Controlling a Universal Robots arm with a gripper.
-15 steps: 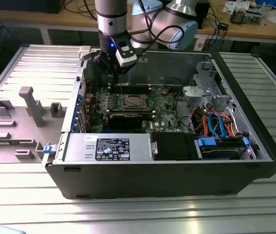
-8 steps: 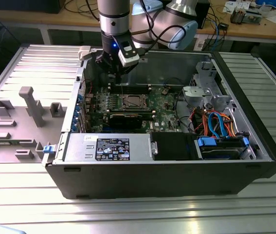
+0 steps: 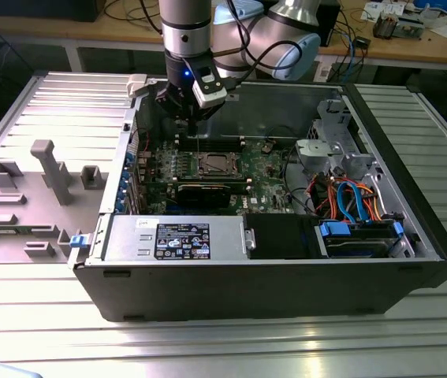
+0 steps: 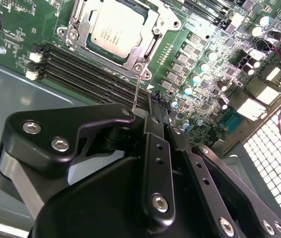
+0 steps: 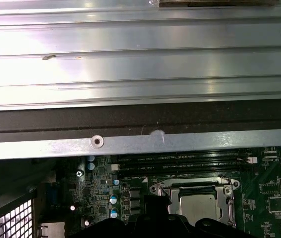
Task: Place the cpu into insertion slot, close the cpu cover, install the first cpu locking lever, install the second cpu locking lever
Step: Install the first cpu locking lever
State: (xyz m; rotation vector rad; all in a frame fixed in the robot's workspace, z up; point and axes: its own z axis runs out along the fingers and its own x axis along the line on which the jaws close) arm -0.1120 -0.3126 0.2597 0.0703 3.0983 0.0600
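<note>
Gripper (image 4: 151, 102), jaws pinched together, near cpu (image 4: 118, 29) in insertion slot (image 4: 75, 35) under cpu cover (image 4: 147, 40).

Everything is being lit brightly from above. In the exterior view white glare is being thrown back by the ribbed metal table (image 3: 310, 346), while the inside of the computer case (image 3: 278, 114) is being kept in soft shadow. In the first wrist view the table (image 5: 130, 49) is being washed almost to white; in the second wrist view a pale sheen is being laid on the cpu (image 4: 116, 30)

Silver-grey cpu (image 4: 116, 30), green circuit board (image 4: 36, 20)
</note>
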